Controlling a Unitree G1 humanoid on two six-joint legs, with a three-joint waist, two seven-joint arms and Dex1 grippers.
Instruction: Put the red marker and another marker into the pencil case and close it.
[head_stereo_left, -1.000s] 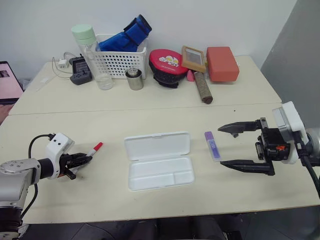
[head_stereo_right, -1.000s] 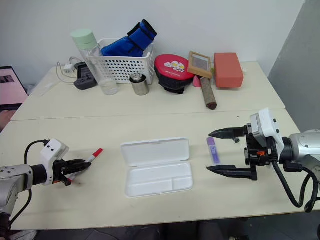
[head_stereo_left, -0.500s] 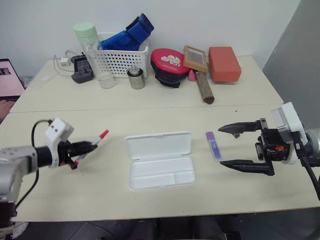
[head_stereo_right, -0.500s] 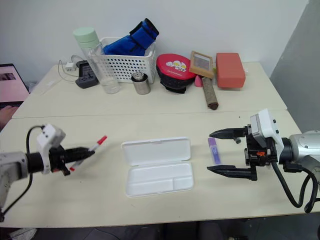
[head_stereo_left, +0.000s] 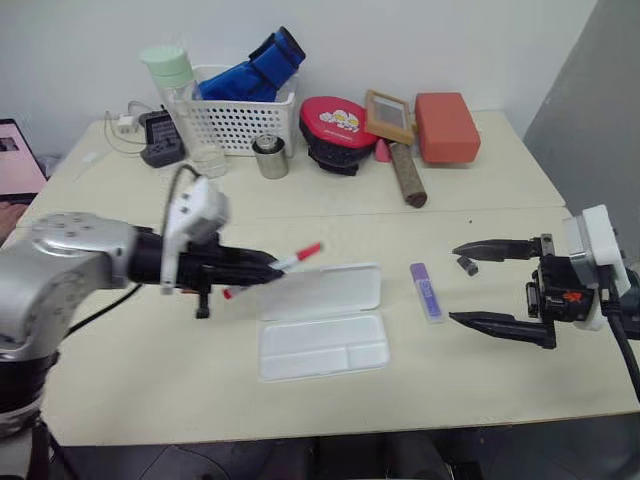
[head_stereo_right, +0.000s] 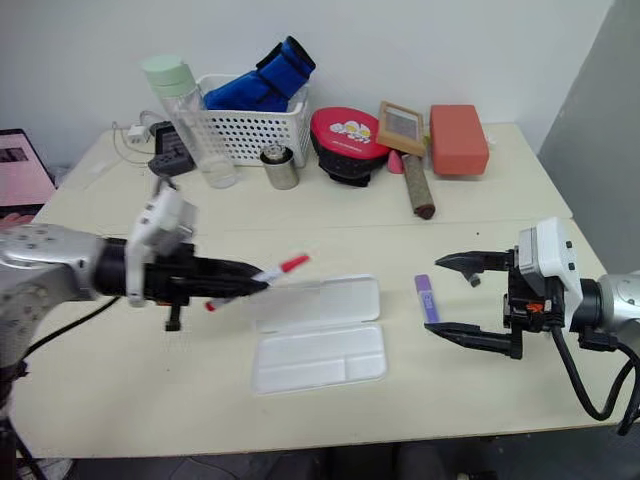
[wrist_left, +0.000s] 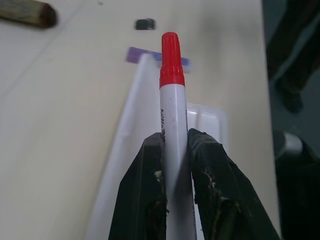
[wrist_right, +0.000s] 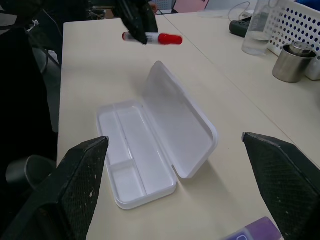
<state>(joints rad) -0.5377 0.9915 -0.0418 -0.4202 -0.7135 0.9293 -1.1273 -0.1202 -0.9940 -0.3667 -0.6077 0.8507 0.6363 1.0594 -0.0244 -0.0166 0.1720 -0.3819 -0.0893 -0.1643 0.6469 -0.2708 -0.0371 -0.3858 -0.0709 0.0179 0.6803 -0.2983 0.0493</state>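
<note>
- Two obstacles none: white basket (head_stereo_left: 240, 120), bottle (head_stereo_left: 185, 105) sit at twelve o'clock, well apart from my open pencil case (head_stereo_left: 320, 320).
- Left gripper (head_stereo_left: 268, 268), clenched on the red marker (head_stereo_left: 290, 262), has swung from nine o'clock over the lid; right gripper (head_stereo_left: 478, 283) stays released beside the purple highlighter (head_stereo_left: 426, 292).

Red-capped white marker (wrist_left: 172, 120), white case (head_stereo_left: 322, 320)

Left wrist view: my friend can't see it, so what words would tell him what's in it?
Two black fingers pinch the red marker by its white barrel, red cap pointing away. Beyond it, the open white pencil case lies on the pale table.
</note>
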